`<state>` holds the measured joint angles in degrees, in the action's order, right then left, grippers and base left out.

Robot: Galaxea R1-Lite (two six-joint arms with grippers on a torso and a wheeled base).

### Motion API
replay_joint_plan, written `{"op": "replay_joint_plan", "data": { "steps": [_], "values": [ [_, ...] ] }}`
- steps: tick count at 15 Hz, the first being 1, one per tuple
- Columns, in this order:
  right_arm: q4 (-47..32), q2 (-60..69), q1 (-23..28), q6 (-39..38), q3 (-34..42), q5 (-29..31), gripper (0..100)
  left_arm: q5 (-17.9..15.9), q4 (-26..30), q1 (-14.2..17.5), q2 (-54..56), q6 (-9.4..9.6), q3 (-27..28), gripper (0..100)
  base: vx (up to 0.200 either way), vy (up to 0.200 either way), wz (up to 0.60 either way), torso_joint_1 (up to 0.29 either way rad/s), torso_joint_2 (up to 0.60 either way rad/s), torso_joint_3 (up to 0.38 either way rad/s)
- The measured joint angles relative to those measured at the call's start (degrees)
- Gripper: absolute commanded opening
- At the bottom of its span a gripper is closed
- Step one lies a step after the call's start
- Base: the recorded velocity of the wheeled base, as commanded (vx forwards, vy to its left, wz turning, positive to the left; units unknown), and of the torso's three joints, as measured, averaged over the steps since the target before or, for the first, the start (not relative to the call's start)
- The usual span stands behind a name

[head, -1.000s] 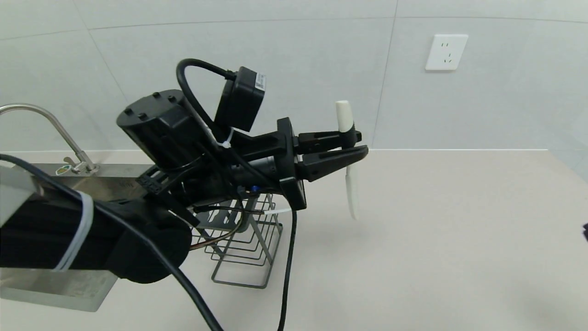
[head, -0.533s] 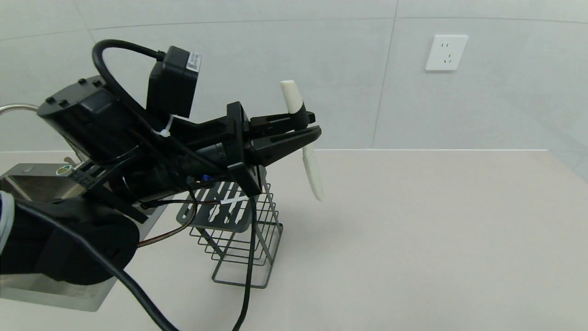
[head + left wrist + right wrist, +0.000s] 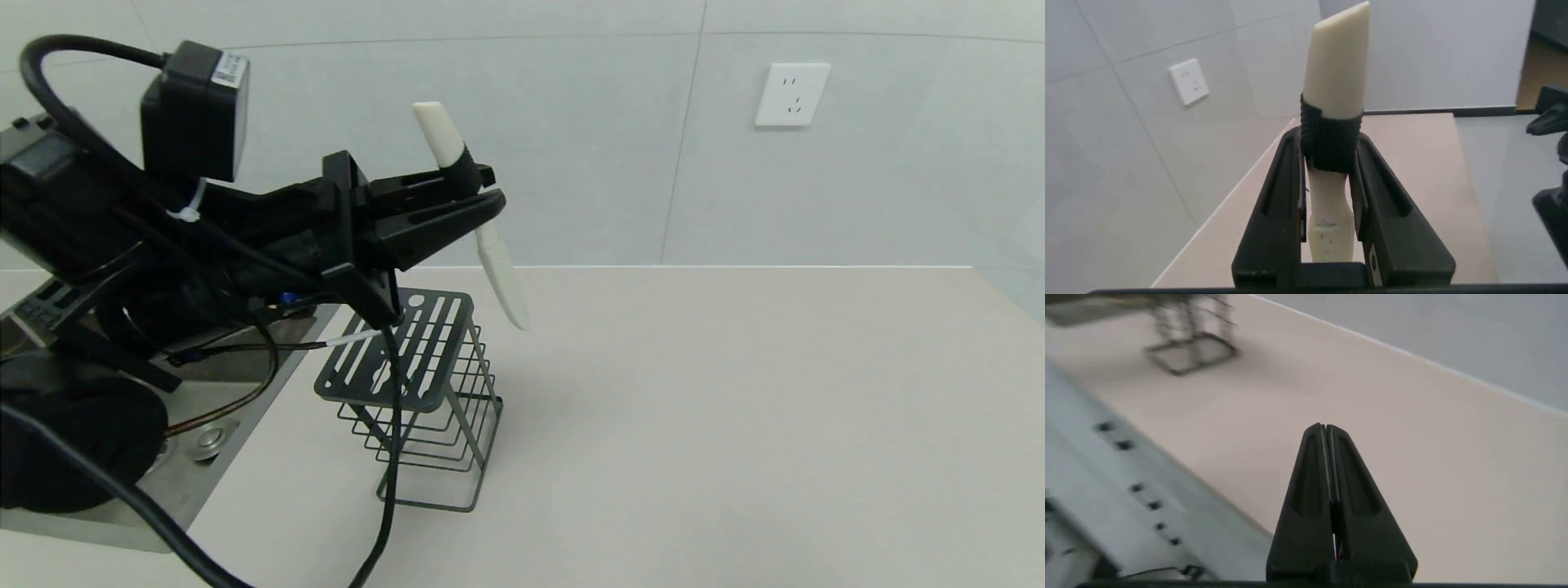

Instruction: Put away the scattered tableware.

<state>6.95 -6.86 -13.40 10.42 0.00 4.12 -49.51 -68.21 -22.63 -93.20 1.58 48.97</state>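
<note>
Knife: white knife (image 3: 502, 273) is held in the air, blunt end up and tapered tip slanting down; it looks like a blade, though its edge is hard to make out.
Left gripper: left gripper (image 3: 488, 192) is clamped on the knife at a black band (image 3: 1331, 139) around its upper part.
Position: the tip hangs above the counter (image 3: 735, 408), near the far right corner of the wire rack (image 3: 408, 351), not touching it.
Rack: it stands upright, slotted top tilted, beside the sink (image 3: 237, 400).
Right gripper: right gripper (image 3: 1324, 433) has its fingers pressed together with nothing between them, over the counter.
Wall: wall socket (image 3: 792, 94) sits well to the right.
</note>
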Motion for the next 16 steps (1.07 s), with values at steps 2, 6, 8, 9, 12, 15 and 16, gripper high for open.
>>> {"op": "replay_joint_plan", "data": {
  "steps": [2, 6, 8, 9, 12, 15, 16],
  "values": [
    [-2.90, 0.85, 0.04, -7.52, 0.00, 8.44, 0, -0.09, 0.00, 1.74, 1.24, 0.02, -0.51, 0, 0.000, 0.000, 0.00, 0.000, 0.00, 0.000],
    [-4.16, 1.35, 4.39, -12.14, 0.00, 8.36, 0, -0.06, 0.00, 5.71, 3.47, 0.00, -0.95, 0, 0.000, 0.000, 0.00, 0.000, 0.00, 0.000],
    [-4.13, 1.41, 6.12, -11.46, 0.00, 7.40, 0, -0.06, 0.28, 7.80, 4.25, 0.07, -1.01, 0, 0.000, 0.000, 0.00, 0.000, 0.00, 0.000],
    [-4.00, 1.44, 6.42, -8.98, 0.00, 5.42, 0, -0.09, 0.77, 8.90, 4.56, 0.24, -1.12, 0, 0.000, 0.000, 0.00, 0.000, 0.00, 0.000],
    [-3.62, 1.80, 8.66, -2.73, 0.00, 3.29, 0, -0.06, 1.50, 11.61, 5.77, 0.99, -1.65, 0, 0.000, 0.000, 0.00, 0.000, 0.00, 0.000],
    [-3.45, 4.72, 13.04, 0.73, -0.10, 1.46, 0, -0.09, 1.54, 11.85, 6.44, 1.39, -1.90, 0, 0.000, 0.000, 0.00, 0.000, 0.00, 0.000],
    [-3.45, 5.24, 13.09, -0.68, -0.07, 0.11, 0, -0.46, 1.54, 11.74, 6.42, 1.74, -1.82, 0, 0.000, 0.000, 0.00, 0.000, 0.00, 0.000]
  ]
}}
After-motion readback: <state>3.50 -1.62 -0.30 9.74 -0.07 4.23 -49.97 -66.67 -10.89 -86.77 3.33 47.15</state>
